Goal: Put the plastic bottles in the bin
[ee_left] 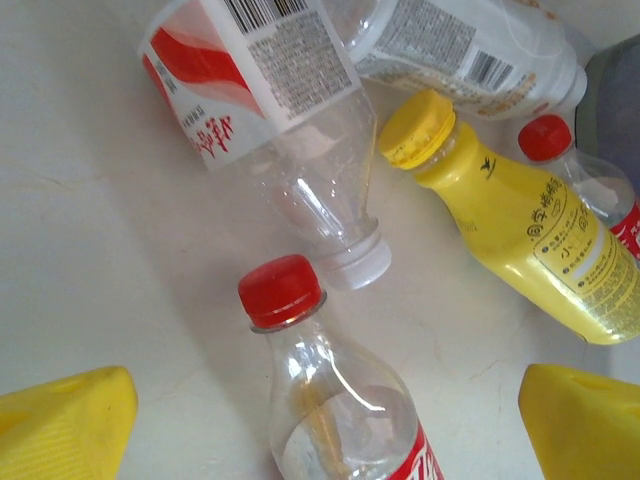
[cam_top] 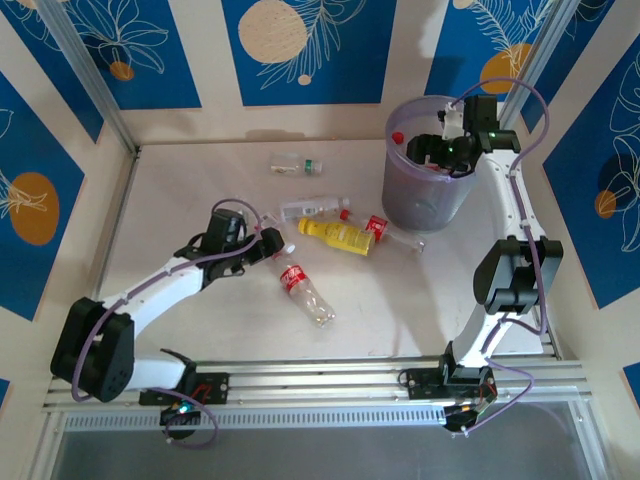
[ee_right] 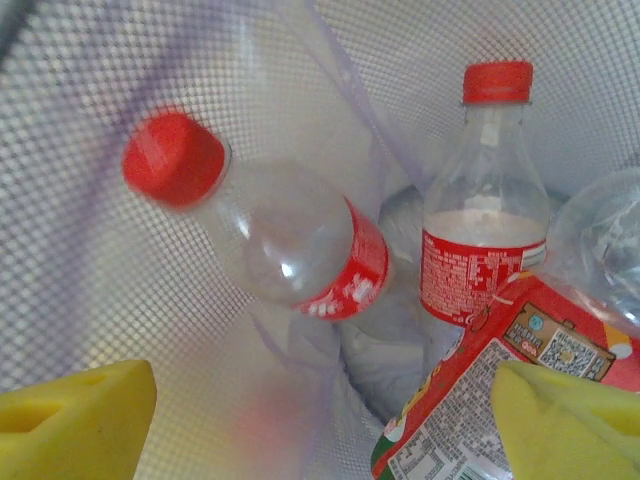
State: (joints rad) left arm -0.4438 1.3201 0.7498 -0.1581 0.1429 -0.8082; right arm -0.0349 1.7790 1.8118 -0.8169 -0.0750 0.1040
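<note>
Gaping right jaws over the bin (cam_top: 415, 195), blurred red-capped bottle (ee_right: 270, 235) inside in the wrist view; left jaws released too.

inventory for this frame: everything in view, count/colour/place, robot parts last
Table: one, off-white, under everything.
Bin: one, translucent pale purple, far right of table.
Wall panels: several, blue with flower print, around the table.
Bottles on table: six, lying down: green-capped clear bottle far centre; white-labelled bottle, yellow bottle and white-capped red-and-white-labelled bottle clustered mid-table; far red-capped bottle beside the bin; near red-capped bottle closest to the near edge.
Bottles in bin: at least three, clear with red caps or labels: tilted bottle, upright bottle, label-up bottle.
Left arm, right arm: white and black, bolted at the near edge.
Left gripper: one, yellow fingers, open, above the near red-capped bottle.
Right gripper: one, yellow fingers, open, at the bin's mouth.
</note>
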